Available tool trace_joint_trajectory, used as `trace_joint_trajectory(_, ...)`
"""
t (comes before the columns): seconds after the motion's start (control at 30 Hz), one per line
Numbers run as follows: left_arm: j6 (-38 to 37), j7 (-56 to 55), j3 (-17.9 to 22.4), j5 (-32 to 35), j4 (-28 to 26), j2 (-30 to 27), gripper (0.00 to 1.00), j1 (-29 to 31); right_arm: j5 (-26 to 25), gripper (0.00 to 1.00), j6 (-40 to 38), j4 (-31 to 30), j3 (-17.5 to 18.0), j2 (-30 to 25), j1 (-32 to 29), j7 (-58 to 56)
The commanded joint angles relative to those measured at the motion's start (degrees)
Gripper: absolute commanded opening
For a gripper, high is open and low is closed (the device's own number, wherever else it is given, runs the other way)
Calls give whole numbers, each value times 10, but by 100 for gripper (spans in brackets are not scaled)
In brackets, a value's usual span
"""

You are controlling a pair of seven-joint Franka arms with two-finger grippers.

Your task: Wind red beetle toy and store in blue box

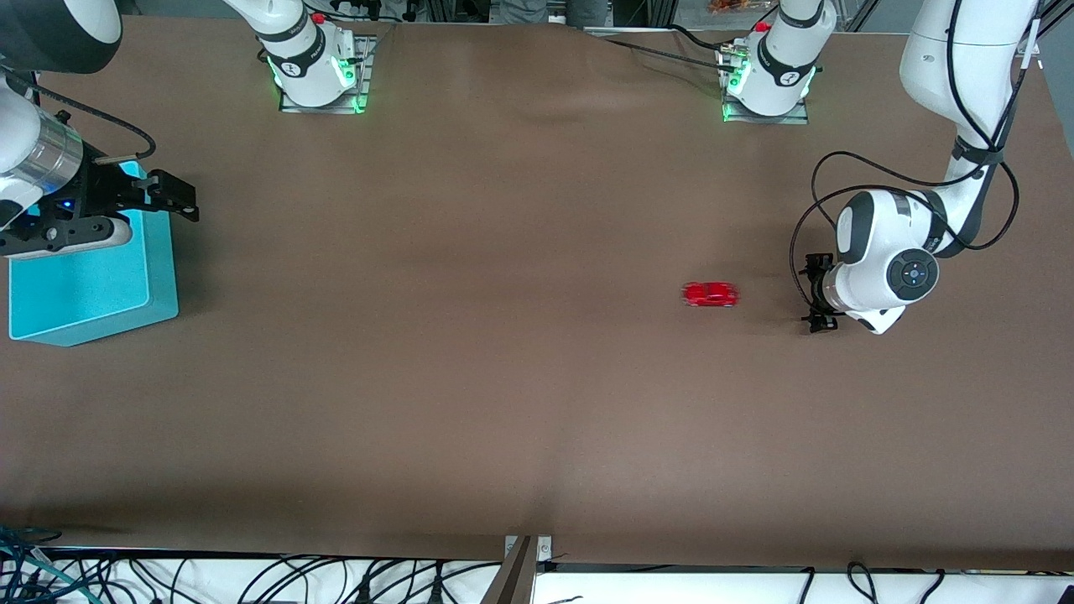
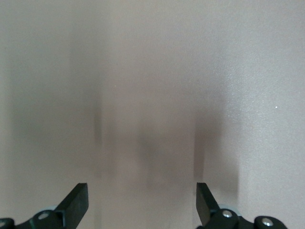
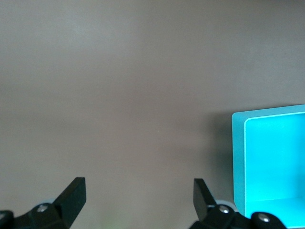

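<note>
The left gripper (image 1: 815,294) hangs low over the bare table (image 1: 503,377) at the left arm's end, fingers (image 2: 76,202) spread wide and empty. The red beetle toy (image 1: 710,294) lies on the table at the gripper's nine o'clock in the front view, near it but not touching. The right gripper (image 1: 172,195) hovers over the rim of the blue box (image 1: 92,294) at the right arm's end, its fingers (image 3: 71,195) also wide apart and empty. The box is well apart from the toy, at its nine o'clock.
</note>
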Motion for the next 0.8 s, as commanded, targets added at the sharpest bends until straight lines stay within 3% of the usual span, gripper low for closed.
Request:
trace_joint_trajectory(0.0,-41,76,52,-1,118,49,99,7,-7,100,-10,12,2,3,1,3)
trace_joint_trajectory(0.77,-41,115,52,-17,119,49,99,3,-7,100,-10,12,2,3,-1,2)
